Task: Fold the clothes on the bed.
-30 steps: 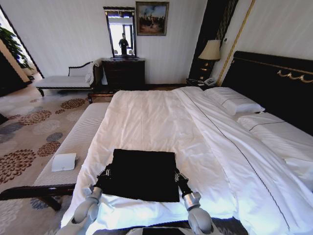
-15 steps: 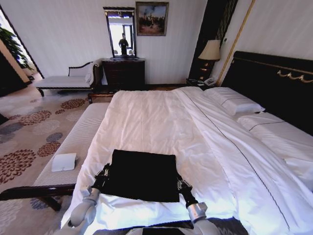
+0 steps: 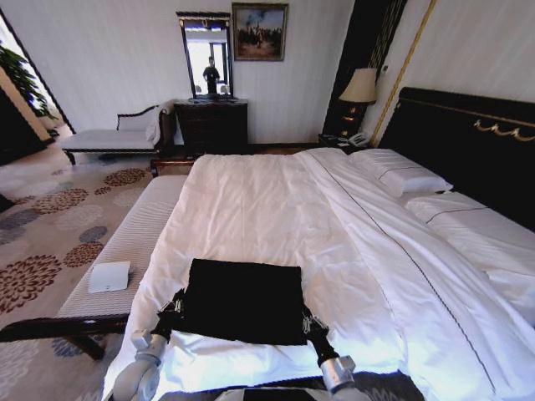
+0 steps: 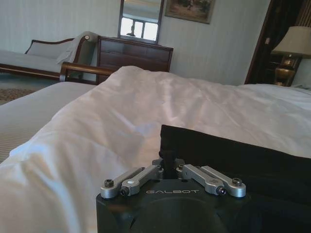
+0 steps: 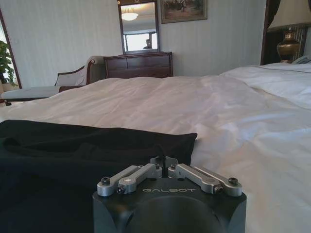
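A: Left gripper (image 3: 174, 307) sits at the near left corner of the black T-shirt (image 3: 242, 299), jaws pinched narrow on the hem. The shirt lies flat, folded to a rectangle, at the foot of the bed (image 3: 251, 200).

B: Right gripper (image 3: 307, 322) mirrors it at the near right corner, also clamped. Looks like mid-fold; next, I'd judge, both need to let go.

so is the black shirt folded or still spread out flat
Folded. The black T-shirt lies as a compact rectangle on the bed, no sleeves or lettering showing, with doubled layers at its edge in the right wrist view.
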